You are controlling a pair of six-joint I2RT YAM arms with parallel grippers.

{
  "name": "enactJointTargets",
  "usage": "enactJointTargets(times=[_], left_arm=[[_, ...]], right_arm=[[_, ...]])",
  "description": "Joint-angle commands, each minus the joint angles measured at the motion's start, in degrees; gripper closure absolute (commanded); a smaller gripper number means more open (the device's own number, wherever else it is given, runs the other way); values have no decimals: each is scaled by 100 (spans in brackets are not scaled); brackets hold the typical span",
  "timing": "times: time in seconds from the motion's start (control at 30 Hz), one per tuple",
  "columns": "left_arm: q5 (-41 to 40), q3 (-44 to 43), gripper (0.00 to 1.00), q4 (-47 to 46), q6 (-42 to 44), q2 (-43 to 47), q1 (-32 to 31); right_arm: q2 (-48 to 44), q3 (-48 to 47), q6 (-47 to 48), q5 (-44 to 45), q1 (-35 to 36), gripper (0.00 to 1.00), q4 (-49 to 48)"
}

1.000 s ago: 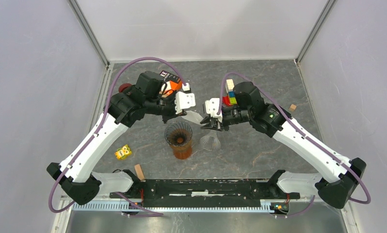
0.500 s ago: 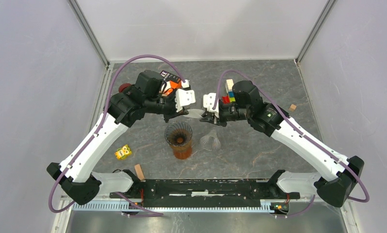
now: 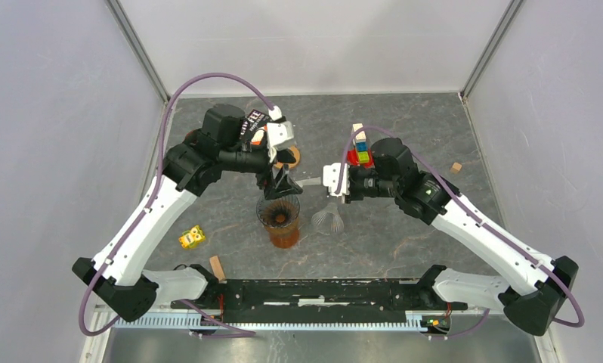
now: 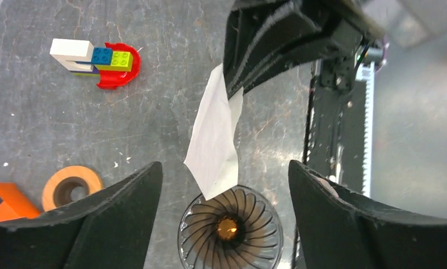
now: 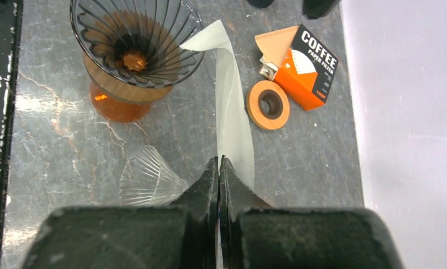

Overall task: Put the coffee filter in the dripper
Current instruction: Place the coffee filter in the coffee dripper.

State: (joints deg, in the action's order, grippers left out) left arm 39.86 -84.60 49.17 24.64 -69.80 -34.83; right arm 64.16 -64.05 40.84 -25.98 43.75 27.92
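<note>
Right gripper (image 5: pixel 218 162) pinches 1 edge of the coffee filter (image 5: pixel 232 112) — long axis running toward the dripper (image 5: pixel 134 42), free tip over its rim — while the left gripper (image 4: pixel 224 168), fingers spread, hovers above.

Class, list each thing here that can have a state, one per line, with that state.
left gripper: open
right gripper: shut on the coffee filter
coffee filter: held, tip at the dripper's rim, not seated
dripper: upright, no filter inside
clear cone: lying on its side
filter box: open
</note>
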Motion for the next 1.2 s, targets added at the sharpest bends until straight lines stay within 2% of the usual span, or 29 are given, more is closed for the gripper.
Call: enactJointTargets(times=[0.0, 0.13, 0.33, 0.77, 1.17], left_arm=[[327, -48, 11, -1153, -1813, -69, 116], [105, 150, 14, -1847, -2996, -287, 156], [204, 217, 19, -2198, -3464, -652, 134], [-254, 260, 22, -1857, -2779, -768, -114], [-680, 194, 32, -1588, -2186, -966, -400]], right_arm=[[-186, 90, 381, 218, 9, 100, -135], [-172, 69, 374, 435, 93, 100, -162], [-85, -21, 346, 623, 204, 100, -97], [23, -132, 319, 639, 257, 100, 74], [36, -165, 302, 580, 265, 100, 150]])
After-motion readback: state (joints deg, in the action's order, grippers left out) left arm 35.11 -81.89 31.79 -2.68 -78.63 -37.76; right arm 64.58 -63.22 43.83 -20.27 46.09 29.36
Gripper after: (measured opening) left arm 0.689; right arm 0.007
